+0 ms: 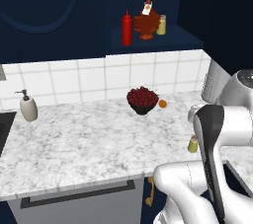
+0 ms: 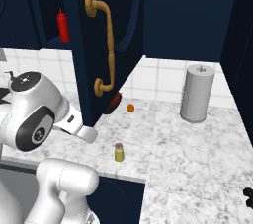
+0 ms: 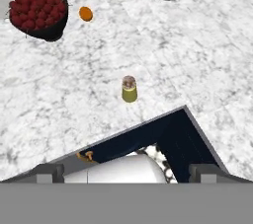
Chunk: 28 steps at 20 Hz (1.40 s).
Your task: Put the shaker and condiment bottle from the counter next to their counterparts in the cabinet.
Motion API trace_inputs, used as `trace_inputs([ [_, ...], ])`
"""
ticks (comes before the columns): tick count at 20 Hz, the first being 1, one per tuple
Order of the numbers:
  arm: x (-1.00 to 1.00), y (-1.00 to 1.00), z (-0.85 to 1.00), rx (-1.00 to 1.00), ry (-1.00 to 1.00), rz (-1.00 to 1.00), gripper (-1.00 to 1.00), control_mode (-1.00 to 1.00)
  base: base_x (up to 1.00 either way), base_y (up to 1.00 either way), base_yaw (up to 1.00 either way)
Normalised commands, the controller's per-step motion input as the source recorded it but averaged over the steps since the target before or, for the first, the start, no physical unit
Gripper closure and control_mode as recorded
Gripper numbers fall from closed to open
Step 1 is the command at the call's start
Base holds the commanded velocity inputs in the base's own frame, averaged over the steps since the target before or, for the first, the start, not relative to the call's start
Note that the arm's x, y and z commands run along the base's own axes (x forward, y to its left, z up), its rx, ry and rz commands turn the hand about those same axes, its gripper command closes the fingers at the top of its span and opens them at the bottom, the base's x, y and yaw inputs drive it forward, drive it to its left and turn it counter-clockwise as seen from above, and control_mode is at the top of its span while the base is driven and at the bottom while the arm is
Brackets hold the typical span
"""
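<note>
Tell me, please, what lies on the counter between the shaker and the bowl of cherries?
In the hand view, only bare counter lies between the shaker and the bowl of cherries.

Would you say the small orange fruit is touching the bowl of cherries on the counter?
Apart. The hand view shows a strip of bare marbled counter between the orange fruit and the bowl of cherries.

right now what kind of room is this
A kitchen, by the look of it: a marbled stone counter with a white tiled backsplash, a dark navy wall cabinet holding a red bottle, and a bowl of cherries.
</note>
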Motion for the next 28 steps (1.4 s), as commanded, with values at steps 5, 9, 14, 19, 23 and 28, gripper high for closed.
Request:
trace_inputs([
  [5, -0.2, -0.12, -0.77, -0.02, -0.08, 0.0, -1.0, -1.0, 0.0, 0.0, 0.0],
  [9, -0.13, -0.23, -0.99, -0.06, -0.09, 0.0, -1.0, -1.0, 0.0, 0.0, 0.0],
  [14, -0.02, 0.0, -0.2, 0.0, 0.0, 0.0, -1.0, -1.0, 0.0, 0.0, 0.0],
  [19, -0.13, 0.01, -0.67, -0.08, -0.06, -0.02, -1.0, -1.0, 0.0, 0.0, 0.0],
  [23, -0.22, 0.01, -0.97, -0.17, 0.0, -0.04, -1.0, -1.0, 0.0, 0.0, 0.0],
  [28, 0.02, 0.02, -0.13, 0.0, 0.0, 0.0, -1.0, -1.0, 0.0, 0.0, 0.0],
])
